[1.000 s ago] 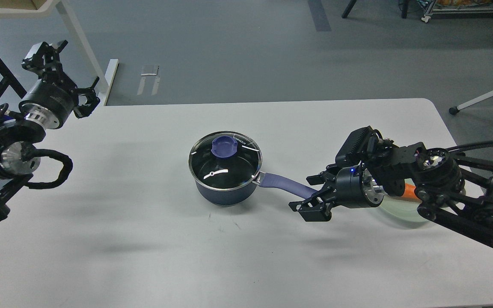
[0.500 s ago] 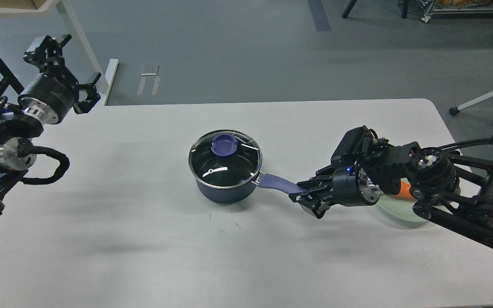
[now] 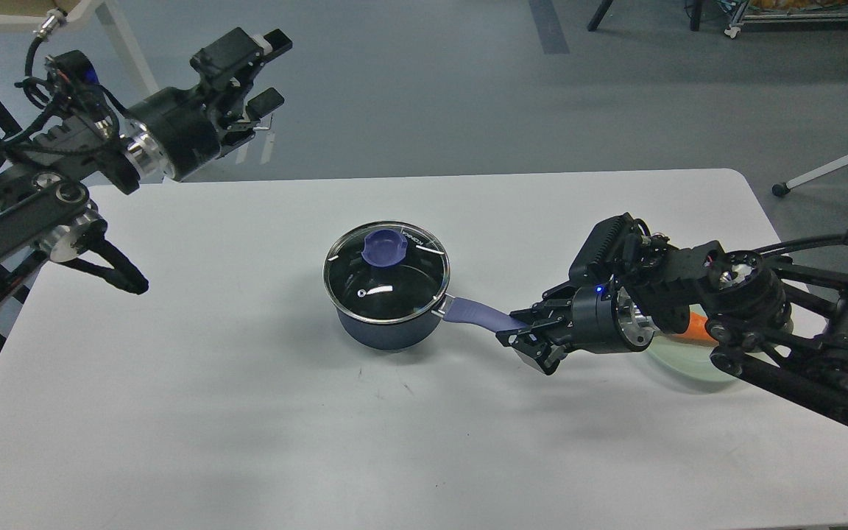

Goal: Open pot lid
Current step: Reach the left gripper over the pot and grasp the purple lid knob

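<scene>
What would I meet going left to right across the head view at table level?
lid on the pot → pot handle → right gripper shut on the handle's end → pale green plate, partly hidden behind the right arm.

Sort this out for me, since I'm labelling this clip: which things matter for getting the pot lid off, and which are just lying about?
Part of the job:
- pot
- lid
- right gripper, shut on the pot's handle
- left gripper, open, up and away from the lid

Just lying about:
- green plate
- orange thing on it
</scene>
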Controlling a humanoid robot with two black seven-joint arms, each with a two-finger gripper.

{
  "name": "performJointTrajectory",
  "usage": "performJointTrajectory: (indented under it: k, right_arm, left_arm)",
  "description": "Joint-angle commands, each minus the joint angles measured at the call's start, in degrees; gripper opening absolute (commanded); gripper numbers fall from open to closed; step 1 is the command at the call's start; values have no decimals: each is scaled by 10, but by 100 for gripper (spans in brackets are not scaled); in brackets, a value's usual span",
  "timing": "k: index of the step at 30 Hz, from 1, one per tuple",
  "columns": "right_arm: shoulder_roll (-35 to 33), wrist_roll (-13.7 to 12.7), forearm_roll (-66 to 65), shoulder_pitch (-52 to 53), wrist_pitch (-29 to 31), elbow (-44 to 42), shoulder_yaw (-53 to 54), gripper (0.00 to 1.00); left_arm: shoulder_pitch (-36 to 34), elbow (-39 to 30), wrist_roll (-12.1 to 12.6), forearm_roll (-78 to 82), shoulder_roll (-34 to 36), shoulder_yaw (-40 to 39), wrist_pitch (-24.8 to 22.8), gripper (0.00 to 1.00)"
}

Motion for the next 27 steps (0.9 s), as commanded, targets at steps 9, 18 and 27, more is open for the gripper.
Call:
performJointTrajectory:
  k: [9,18,27]
  right_arm:
    - [4,0,0,4,1,0,-1,24]
    - [9,0,0,0,1,0,-1,24]
    - [10,0,0,1,1,0,-1,24]
  left_arm:
    - [-33,1,-3,396,-55,158,116,99]
    - [-33,1,-3,444,-54,175,120,99]
    - [-29,17,-6,459,-73,198,134,98]
